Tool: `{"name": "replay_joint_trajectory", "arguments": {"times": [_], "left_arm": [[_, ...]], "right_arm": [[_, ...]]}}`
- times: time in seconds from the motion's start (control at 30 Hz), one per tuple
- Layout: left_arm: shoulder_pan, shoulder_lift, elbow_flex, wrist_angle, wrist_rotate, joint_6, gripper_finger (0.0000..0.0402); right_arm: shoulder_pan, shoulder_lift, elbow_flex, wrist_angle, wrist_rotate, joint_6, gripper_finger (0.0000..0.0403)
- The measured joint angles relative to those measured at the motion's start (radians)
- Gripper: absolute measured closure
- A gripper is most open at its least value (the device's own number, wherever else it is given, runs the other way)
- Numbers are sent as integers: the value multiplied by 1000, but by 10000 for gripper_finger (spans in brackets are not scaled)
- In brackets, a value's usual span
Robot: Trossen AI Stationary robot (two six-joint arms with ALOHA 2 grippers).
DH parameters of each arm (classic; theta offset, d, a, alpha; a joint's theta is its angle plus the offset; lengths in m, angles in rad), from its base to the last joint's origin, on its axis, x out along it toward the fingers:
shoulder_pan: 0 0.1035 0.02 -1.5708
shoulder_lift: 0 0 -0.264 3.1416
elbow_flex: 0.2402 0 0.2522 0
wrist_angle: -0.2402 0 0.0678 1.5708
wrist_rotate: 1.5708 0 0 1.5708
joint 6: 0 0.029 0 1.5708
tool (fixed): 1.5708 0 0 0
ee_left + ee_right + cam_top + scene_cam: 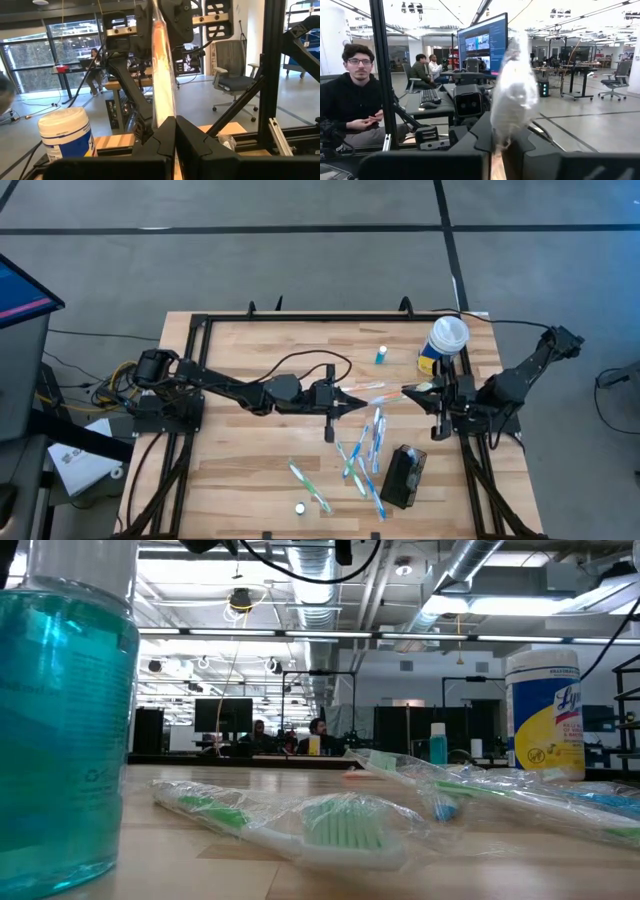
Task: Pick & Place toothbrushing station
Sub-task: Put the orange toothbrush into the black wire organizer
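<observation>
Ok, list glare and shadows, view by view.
High view: even light, faint shadows on the table. Low view: ceiling lights glint off the wrapped green toothbrush. Left wrist view: the held toothbrush shines bright above the left gripper. Right wrist view: its wrapper glows white.

I see the station (403, 477) as a small black box-shaped caddy with dark, mesh-like sides. It lies on the wooden table (240, 460), tilted slightly askew to the table's edges, in the table's front part, right of centre. It sits just right of the scattered toothbrushes (362, 455), apparently touching the nearest one.
</observation>
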Motion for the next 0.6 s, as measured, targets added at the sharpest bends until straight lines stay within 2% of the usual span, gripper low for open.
{"name": "replay_joint_trajectory", "arguments": {"times": [0.3, 0.4, 0.6], "left_arm": [[0, 0, 0, -1, -2, -2, 395], [1, 0, 0, -3, -9, -45, 388], [3, 0, 0, -7, -11, -48, 367]], "right_arm": [[26, 0, 0, -5, 6, -21, 397], [34, -3, 0, -18, 11, -21, 398], [33, -20, 0, -114, 43, 39, 400]]}}
